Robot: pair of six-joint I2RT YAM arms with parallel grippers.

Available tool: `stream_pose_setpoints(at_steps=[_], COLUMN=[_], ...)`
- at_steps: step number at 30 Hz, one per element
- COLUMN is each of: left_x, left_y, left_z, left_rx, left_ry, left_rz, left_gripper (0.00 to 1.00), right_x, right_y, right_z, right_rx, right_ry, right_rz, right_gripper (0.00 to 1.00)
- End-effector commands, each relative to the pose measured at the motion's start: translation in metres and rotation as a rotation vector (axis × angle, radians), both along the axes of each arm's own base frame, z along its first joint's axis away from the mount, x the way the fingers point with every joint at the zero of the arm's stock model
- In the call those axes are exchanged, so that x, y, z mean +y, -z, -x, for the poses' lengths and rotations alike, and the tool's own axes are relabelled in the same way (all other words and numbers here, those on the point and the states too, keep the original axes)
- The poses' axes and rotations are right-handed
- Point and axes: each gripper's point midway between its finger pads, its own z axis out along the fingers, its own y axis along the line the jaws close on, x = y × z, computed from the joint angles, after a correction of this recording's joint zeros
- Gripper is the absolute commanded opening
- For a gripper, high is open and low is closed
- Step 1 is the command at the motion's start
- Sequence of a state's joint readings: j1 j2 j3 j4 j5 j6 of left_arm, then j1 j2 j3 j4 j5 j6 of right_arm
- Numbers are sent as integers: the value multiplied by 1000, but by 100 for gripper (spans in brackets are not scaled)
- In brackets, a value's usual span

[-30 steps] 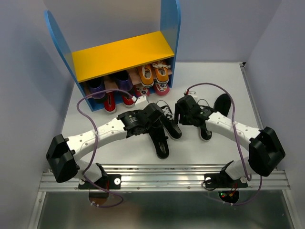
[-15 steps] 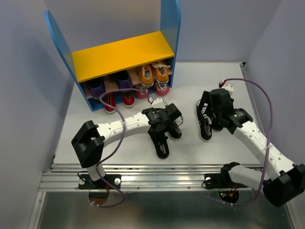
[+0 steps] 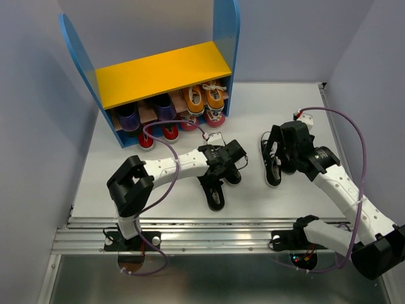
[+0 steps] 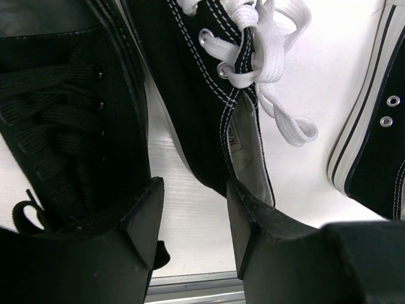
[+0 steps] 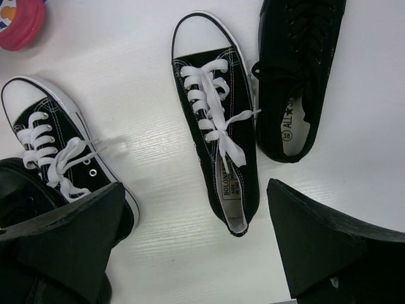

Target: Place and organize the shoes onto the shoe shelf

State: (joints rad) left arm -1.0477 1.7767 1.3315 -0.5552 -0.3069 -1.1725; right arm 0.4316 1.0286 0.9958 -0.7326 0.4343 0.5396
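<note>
The shoe shelf (image 3: 226, 31) stands at the back left, with the orange sneakers (image 3: 204, 98) on its lower board. My left gripper (image 4: 193, 221) is open, low over the heel of a black canvas sneaker (image 4: 215, 82); an all-black laced shoe (image 4: 63, 126) lies against its left finger. In the top view this gripper (image 3: 226, 159) sits on that sneaker (image 3: 232, 176), beside the all-black shoe (image 3: 214, 190). My right gripper (image 5: 199, 244) is wide open and empty above the second canvas sneaker (image 5: 218, 120), also in the top view (image 3: 272, 171). A second all-black shoe (image 5: 297, 69) lies beside it.
Purple shoes (image 3: 130, 117) stand on the lower board and red ones (image 3: 169, 132) on the shelf's bottom beneath it. A pink toe (image 5: 19, 25) shows in the right wrist view. The metal rail (image 3: 215, 237) runs along the near edge. Walls close both sides.
My right arm has drawn back to the right, its gripper staying above the right canvas sneaker. My left gripper has shifted right and lowered onto the left canvas sneaker. The shoes have not moved.
</note>
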Motion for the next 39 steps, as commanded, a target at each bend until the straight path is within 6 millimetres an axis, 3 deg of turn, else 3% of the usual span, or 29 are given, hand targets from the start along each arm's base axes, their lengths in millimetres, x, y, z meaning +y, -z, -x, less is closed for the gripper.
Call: stream_pose_setpoints(at_steps=[1, 12, 21, 26, 31, 33, 39], left_x=[-17, -24, -12, -6, 4, 8, 4], left_y=[-14, -4, 40, 32, 7, -2, -6], left_z=[-8, -11, -1, 4, 5, 2, -3], left_rx=[-34, -29, 50, 30, -29, -56, -69], left_ry=[-6, -18, -45, -54, -73, -85, -91], left_rz=[54, 56, -29, -49, -63, -72, -80], left_gripper=[54, 54, 46, 43, 62, 75, 77], right_x=[-1, 0, 1, 3, 5, 6, 8], right_y=[-13, -7, 1, 3, 3, 2, 0], right_z=[0, 3, 8, 9, 7, 6, 4], right_rx=[-35, -22, -2, 5, 2, -2, -4], right_ry=[9, 2, -11, -12, -15, -19, -29], right_rz=[-11, -16, -24, -34, -42, -48, -46], right_gripper=[100, 100, 100, 100, 100, 100, 100])
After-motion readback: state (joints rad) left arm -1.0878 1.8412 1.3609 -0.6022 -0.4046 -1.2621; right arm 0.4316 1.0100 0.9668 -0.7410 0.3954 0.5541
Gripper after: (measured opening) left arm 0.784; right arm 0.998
